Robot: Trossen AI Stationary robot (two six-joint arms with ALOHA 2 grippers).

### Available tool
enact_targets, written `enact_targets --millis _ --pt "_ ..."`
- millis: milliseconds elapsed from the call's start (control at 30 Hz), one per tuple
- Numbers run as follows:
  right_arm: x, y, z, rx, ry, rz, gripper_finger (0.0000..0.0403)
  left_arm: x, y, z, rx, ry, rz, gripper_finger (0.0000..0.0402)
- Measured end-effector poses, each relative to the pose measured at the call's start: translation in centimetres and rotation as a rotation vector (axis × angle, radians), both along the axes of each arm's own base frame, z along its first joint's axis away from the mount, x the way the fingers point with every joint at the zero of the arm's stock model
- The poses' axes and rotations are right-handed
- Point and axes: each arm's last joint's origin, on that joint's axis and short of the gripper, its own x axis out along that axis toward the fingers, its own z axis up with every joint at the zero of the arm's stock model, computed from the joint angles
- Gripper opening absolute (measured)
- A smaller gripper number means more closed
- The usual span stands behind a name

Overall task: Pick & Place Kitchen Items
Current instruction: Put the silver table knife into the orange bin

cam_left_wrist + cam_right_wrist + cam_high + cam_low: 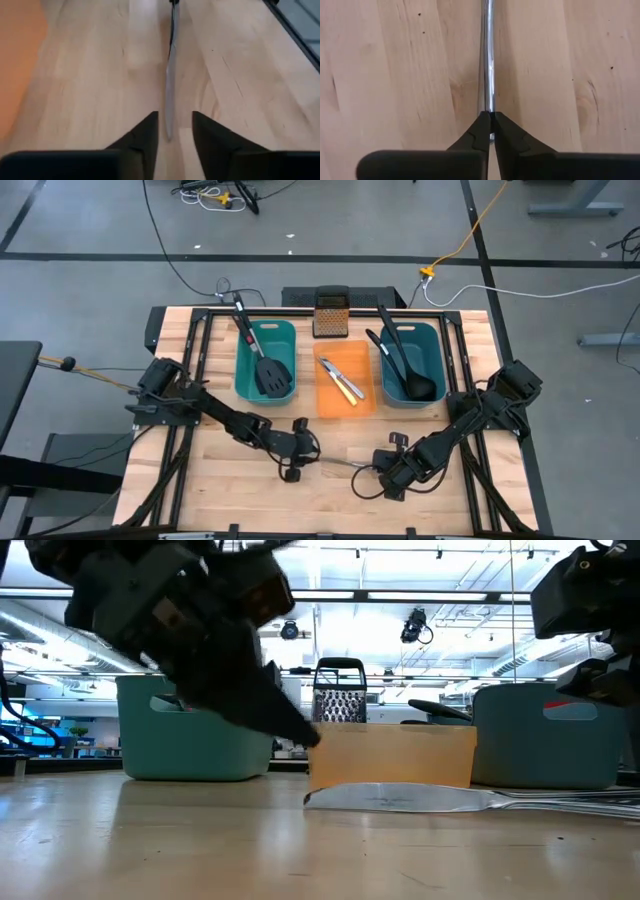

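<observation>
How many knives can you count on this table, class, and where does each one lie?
3: two knives lie in the orange bin; one knife is between both grippers, held by the right gripper. Others may be hidden.

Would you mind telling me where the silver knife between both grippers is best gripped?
Grip the silver knife at its handle end, from above, fingers closing across its narrow width: it is held with its blade on edge. The right gripper is shut on that end; the left gripper straddles the blade tip, open.
</observation>
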Motion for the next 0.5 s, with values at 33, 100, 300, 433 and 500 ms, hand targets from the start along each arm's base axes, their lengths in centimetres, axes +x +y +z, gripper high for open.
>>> enact_targets --millis 33,100,300,433,500 --pt "0.0 0.0 0.0 -0.002 -0.003 -0.002 0.0018 0.1 0.0 -0.3 -0.013 0.004 -0.001 0.0132" --pt "0.0 0.1 0.0 -0.007 -0.010 -0.004 0.0018 0.3 -0.1 -1.1 -0.019 0.017 -0.005 0.0156" --pt "0.0 0.1 0.0 -0.014 -0.023 -0.006 0.0018 1.0 0.2 -2.6 -0.041 0.033 -0.014 0.0197" --pt "0.0 0.0 -0.3 -0.035 -0.018 -0.010 0.0017 1.2 0.5 -2.4 -0.043 0.021 0.001 0.0207" --pt "0.0 0.0 -0.4 -0.039 -0.012 -0.007 0.0015 1.3 0.7 -2.4 -0.033 0.018 0.006 0.0208"
